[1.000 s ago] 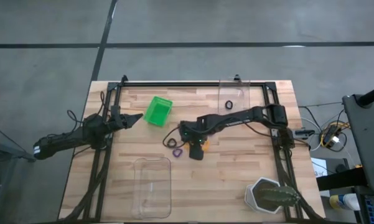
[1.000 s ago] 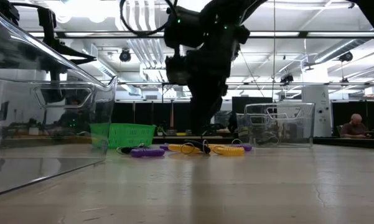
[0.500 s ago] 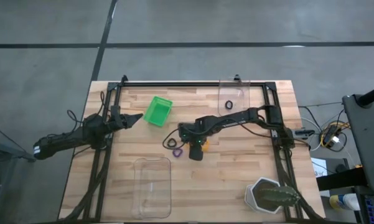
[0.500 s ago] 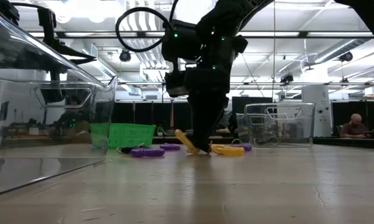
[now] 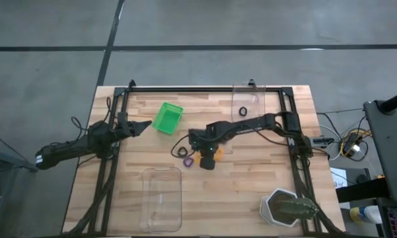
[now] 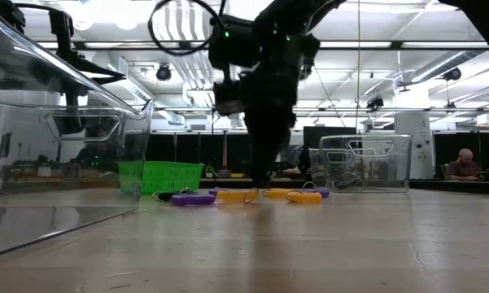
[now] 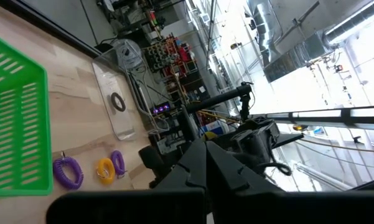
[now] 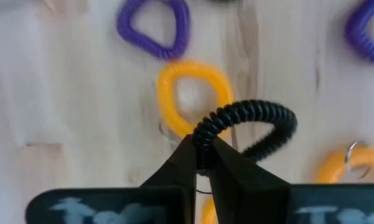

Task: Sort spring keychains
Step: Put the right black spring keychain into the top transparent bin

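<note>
My right gripper (image 5: pixel 207 153) points steeply down at mid-table, shut on a black spring keychain (image 8: pixel 255 118). Around it, spring keychains lie flat on the wood. An orange one (image 8: pixel 190 93) is just beyond the fingertips. A purple one (image 8: pixel 154 28), another purple one (image 8: pixel 367 31) and a second orange one (image 8: pixel 348 165) lie close by. The low view shows purple (image 6: pixel 193 198) and orange (image 6: pixel 297 195) coils on the table under the gripper (image 6: pixel 256 175). My left gripper (image 5: pixel 145 123) waits shut and level at the table's left side, beside the green bin (image 5: pixel 167 116). My right gripper pinches the black keychain's coil (image 8: pixel 203 138) at one spot of its ring, right at the free ends of the two fingers. The fingers come from above, slanting down. The rest of the loop arcs away beside the orange ring. I cannot tell whether it is clear of the table.
A clear tray (image 5: pixel 248 102) at the far side holds a black ring (image 5: pixel 243 111). A second clear tray (image 5: pixel 162 198) stands at the near side, left of centre. A potted plant (image 5: pixel 287 208) sits at the near right corner. A dark frame runs round the table.
My right gripper has stayed over the keychain cluster and has shut its fingers there. Half a second ago an orange keychain stood tipped up on edge beside the fingers. It now lies flat on the table.
</note>
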{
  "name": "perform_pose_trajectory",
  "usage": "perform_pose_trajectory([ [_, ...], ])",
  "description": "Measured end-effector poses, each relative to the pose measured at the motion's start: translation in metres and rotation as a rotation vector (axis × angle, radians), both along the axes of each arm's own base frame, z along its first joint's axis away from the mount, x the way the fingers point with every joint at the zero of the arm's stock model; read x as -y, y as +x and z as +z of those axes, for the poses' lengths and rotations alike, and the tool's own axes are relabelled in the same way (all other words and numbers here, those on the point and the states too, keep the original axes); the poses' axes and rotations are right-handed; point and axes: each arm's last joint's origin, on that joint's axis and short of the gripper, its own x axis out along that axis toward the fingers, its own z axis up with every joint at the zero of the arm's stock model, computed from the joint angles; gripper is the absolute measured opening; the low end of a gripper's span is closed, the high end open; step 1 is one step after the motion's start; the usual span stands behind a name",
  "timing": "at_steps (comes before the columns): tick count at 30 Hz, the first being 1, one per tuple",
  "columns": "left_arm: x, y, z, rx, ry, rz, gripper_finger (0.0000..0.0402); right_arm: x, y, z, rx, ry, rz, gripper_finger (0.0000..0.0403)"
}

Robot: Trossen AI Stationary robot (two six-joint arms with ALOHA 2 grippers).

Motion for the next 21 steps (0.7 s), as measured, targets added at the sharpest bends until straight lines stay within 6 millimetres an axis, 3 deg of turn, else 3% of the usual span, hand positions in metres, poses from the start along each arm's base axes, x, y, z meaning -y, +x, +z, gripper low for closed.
perform_pose_trajectory([
  [12, 0.0, 0.0, 0.0, 0.0, 0.0, 0.0, 0.0, 0.004, 0.015, 0.053, 0.076, -0.01, 0.015, 0.0018],
  [21, 0.0, 0.0, 0.0, 0.001, -0.004, 0.0, 0.0, 0.015, 0.013, 0.084, 0.064, -0.01, -0.017, 0.0018],
])
